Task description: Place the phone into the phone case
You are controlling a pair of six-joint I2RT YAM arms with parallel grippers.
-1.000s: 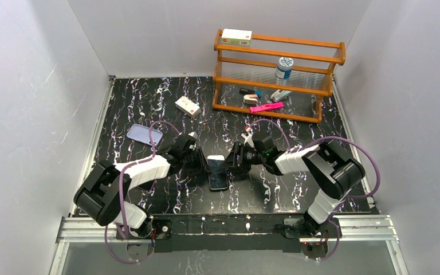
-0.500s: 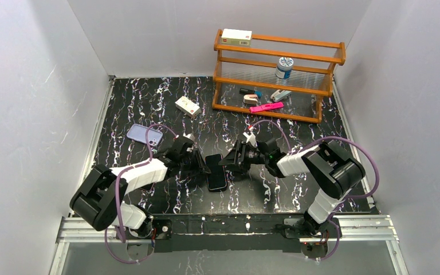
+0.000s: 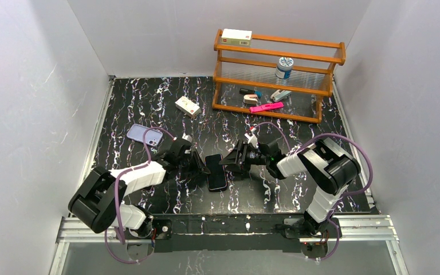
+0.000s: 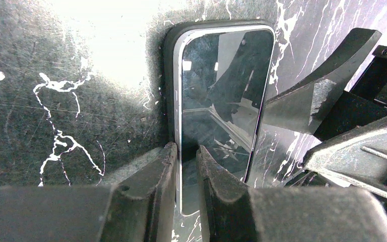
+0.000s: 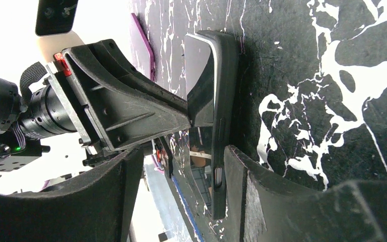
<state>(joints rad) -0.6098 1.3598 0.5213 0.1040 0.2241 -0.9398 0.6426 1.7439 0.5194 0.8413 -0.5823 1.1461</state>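
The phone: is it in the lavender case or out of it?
Out. The phone lies on the table near the middle; the lavender case lies apart from it, further left and back.

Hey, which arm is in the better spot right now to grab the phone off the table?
Left, probably. The right gripper is open with one long edge of the phone between its fingers. The left gripper is nearly shut on the opposite edge and would not need to reopen.

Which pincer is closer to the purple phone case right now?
Left. The phone case lies behind and left of the left pincer; the right pincer is across the phone, farther off.
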